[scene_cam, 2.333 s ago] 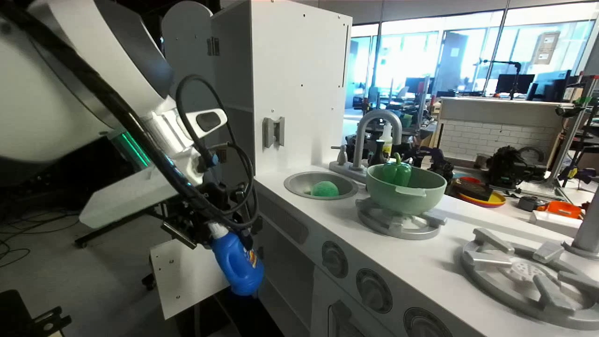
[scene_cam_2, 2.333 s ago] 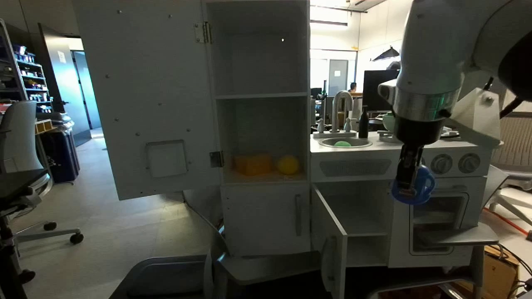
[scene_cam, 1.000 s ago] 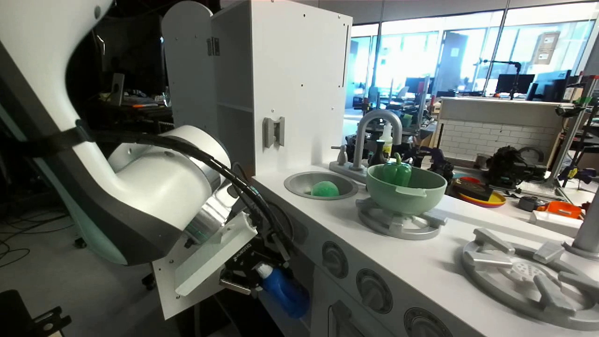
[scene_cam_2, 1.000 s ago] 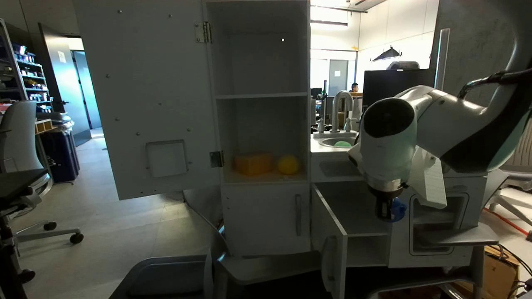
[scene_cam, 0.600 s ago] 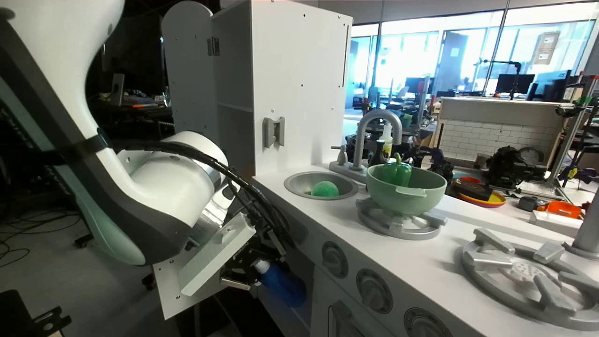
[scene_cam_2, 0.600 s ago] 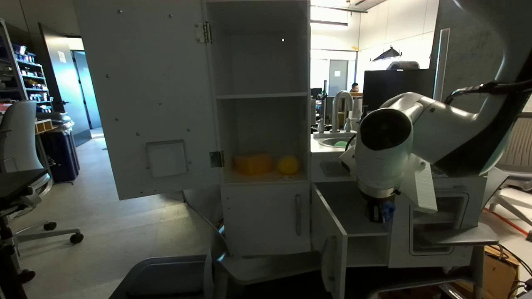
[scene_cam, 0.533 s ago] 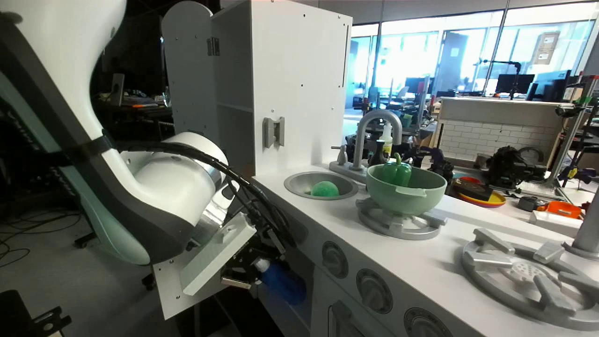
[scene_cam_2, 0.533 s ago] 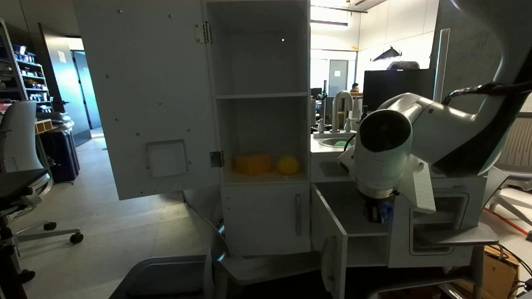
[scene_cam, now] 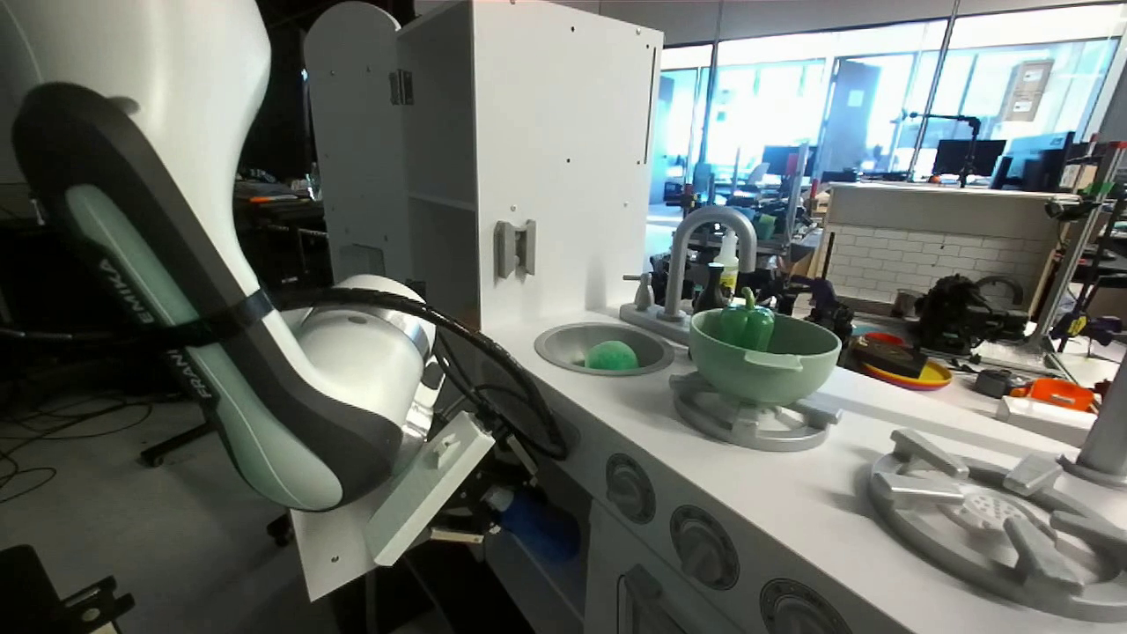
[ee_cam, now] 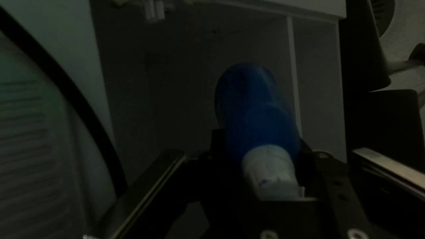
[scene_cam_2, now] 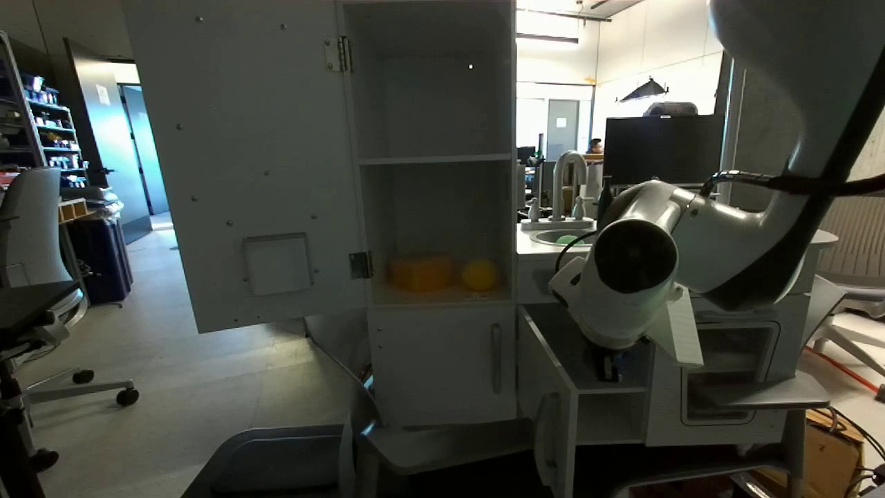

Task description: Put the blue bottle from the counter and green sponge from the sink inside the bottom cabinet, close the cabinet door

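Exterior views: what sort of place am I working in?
Probably a robotics lab or office rather than a home: a robot arm is set up at a white play kitchen, and a black screen stands behind it.

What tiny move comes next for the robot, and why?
Maybe ease the rounded blue plastic bottle a little inward, because the black jointed tool grips it, tilted and aimed into the boxy white bottom cabinet, whose flat white door stands open.
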